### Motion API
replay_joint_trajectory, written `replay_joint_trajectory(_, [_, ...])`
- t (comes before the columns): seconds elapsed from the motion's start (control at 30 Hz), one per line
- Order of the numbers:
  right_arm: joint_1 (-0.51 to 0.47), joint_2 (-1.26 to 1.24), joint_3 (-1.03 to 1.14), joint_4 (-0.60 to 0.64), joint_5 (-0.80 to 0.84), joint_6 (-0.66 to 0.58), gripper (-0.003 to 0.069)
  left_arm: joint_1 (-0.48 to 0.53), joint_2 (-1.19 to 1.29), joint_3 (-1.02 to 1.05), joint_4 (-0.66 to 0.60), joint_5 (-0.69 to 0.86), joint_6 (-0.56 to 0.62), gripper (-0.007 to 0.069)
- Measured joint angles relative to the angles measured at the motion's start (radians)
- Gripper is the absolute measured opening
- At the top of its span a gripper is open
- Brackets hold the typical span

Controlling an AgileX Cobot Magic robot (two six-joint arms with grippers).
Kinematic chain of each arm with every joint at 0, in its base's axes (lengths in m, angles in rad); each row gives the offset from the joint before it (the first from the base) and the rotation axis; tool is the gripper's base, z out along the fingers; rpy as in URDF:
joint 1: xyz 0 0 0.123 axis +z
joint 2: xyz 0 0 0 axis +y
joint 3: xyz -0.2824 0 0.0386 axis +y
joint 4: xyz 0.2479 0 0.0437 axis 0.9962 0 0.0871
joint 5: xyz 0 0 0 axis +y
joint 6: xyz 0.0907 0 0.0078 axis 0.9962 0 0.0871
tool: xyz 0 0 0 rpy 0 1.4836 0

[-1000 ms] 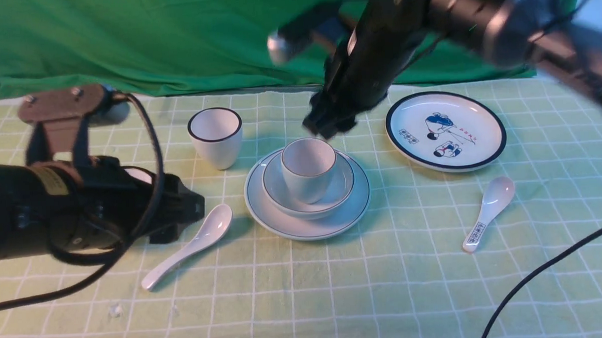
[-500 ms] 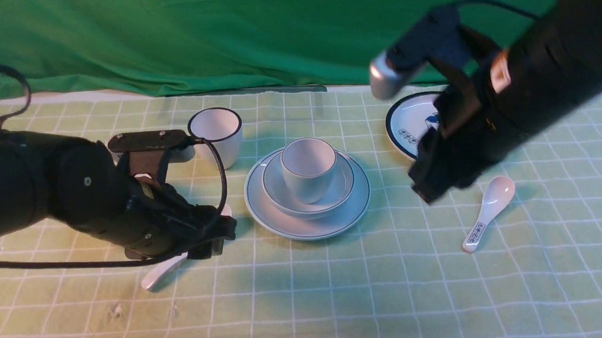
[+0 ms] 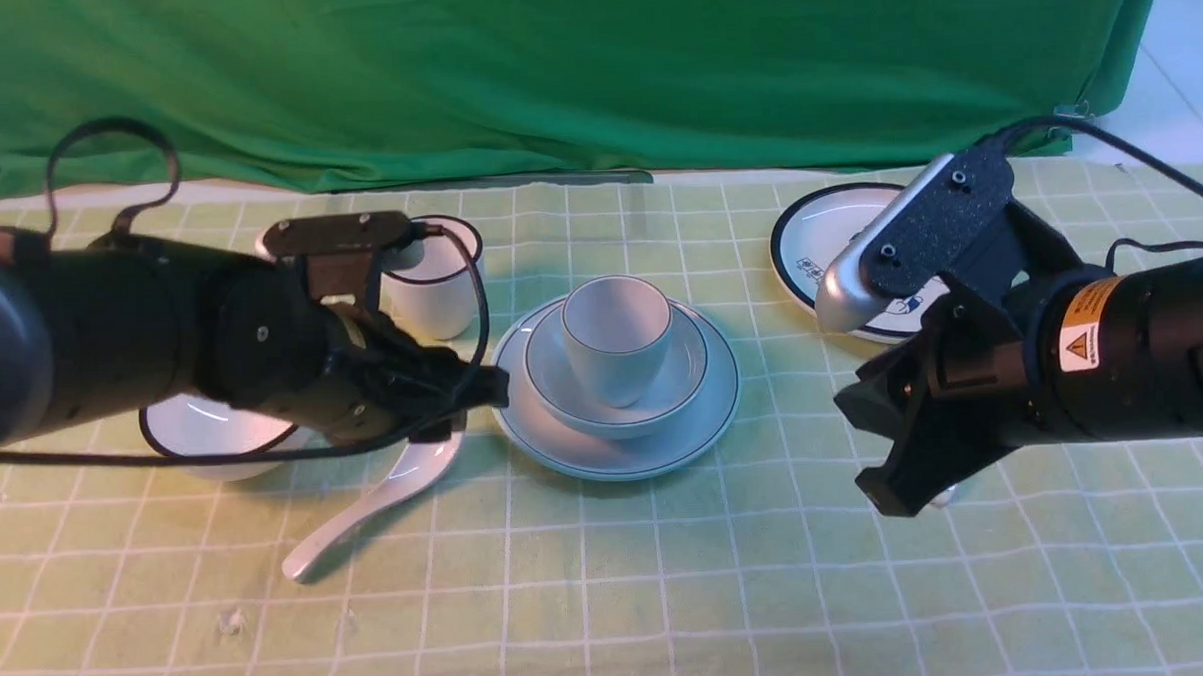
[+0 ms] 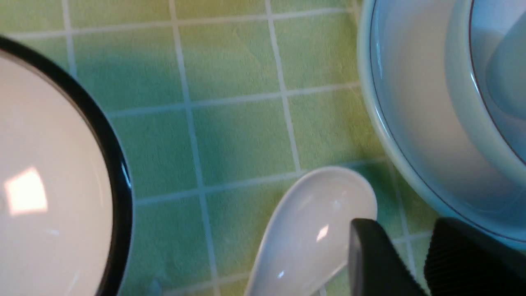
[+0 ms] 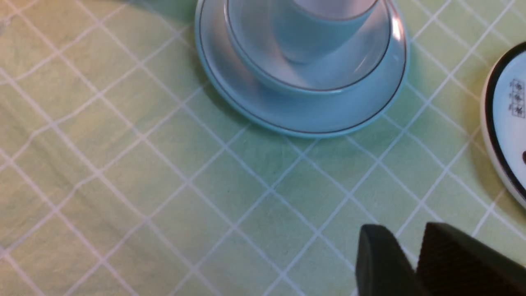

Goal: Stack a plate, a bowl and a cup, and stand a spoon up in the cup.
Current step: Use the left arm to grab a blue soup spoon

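- Left gripper (image 3: 486,388): jaws narrow; we cannot tell if they pinch anything.
- Spoon (image 3: 367,507): bowl end just below the fingertips, handle running to the lower left.
- Cup (image 3: 617,339): right of both, centre frame.

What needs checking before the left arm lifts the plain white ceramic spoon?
1. plain white handleless cup upright in thin-rimmed white bowl on thin-rimmed white round plate: ok.
2. cup mouth unobstructed: ok.
3. plain white ceramic soup spoon flat on cloth, beside plate: ok.
4. left gripper at spoon's scoop end: ok.
5. spoon between its jaws: cannot tell.
6. right gripper clear of stack: ok.
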Motion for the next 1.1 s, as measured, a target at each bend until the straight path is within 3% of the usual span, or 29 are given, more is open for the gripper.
replay_joint_trajectory(0.13, [0.0,0.0,0.0,0.0,-0.003,0.0,0.0188,0.015,0.049,-0.039,0.029,-0.004,-0.006,0.0024])
replay_joint_trajectory(0.2, [0.0,0.0,0.0,0.0,-0.005,0.0,0.0188,0.033,0.071,-0.053,0.036,-0.004,-0.014,0.0011])
replay_joint_trajectory(0.57, [0.0,0.0,-0.003,-0.001,-0.049,0.001,0.0194,0.046,0.15,-0.074,-0.017,0.027,0.022,0.0009])
replay_joint_trajectory(0.87, [0.0,0.0,-0.003,-0.007,-0.051,0.001,0.0195,-0.018,0.149,-0.075,-0.195,0.216,0.297,0.0009])
replay_joint_trajectory(1.1, [0.0,0.0,-0.004,-0.02,-0.051,0.001,0.0195,-0.02,0.062,-0.076,-0.203,0.295,0.318,0.0009])
